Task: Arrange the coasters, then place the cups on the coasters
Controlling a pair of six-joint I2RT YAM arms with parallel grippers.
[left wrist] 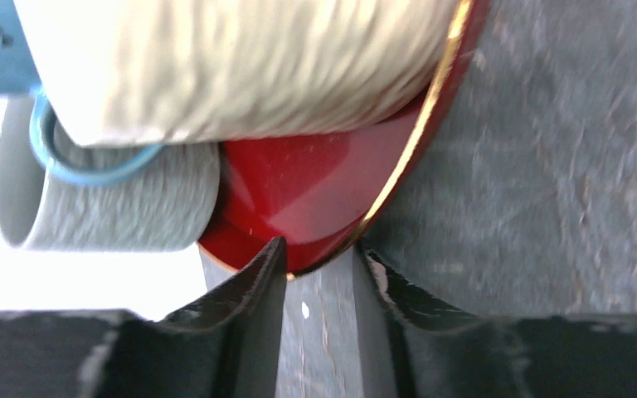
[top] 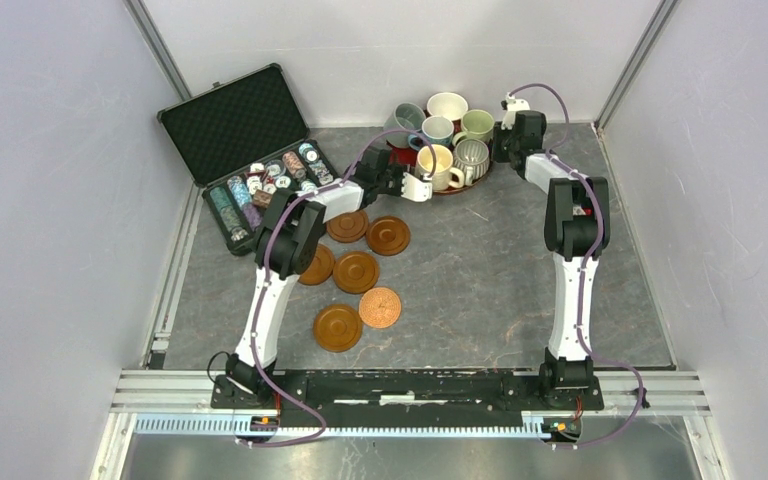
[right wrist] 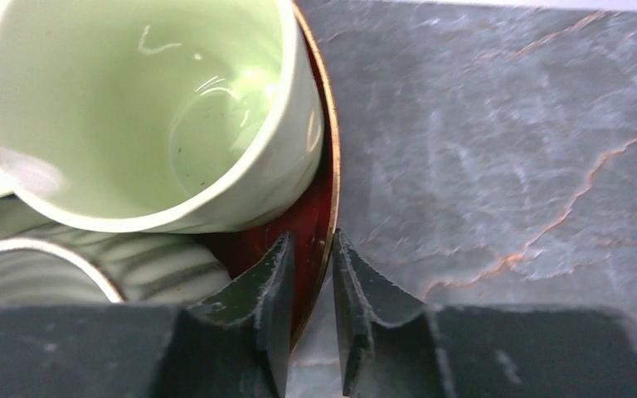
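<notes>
Coasters [top: 356, 271], six brown wooden discs, lay in a loose group on the table [top: 480, 290] in front of the left arm, some touching each other, the lighter copper one [top: 380, 307] near the front. None carried a cup. The cups [top: 438, 163] all stood close together on the red tray [top: 398, 146] at the back of the table.

The arranging step looked not yet begun, because both arms were at the tray instead. The left gripper [left wrist: 323, 249] had its jaws apart, with the gold rim of the tray just at the tip of one finger and nothing held. The right gripper [right wrist: 311, 240] stood with one jaw on each side of the rim, a narrow gap visible, so it seemed not to pinch.

I judged that the next move called for both grippers to back away from the rim without pushing the tray, and then for one arm to go to the discs and spread them with space between.

The discs had raised rims and looked flat and thin.
</notes>
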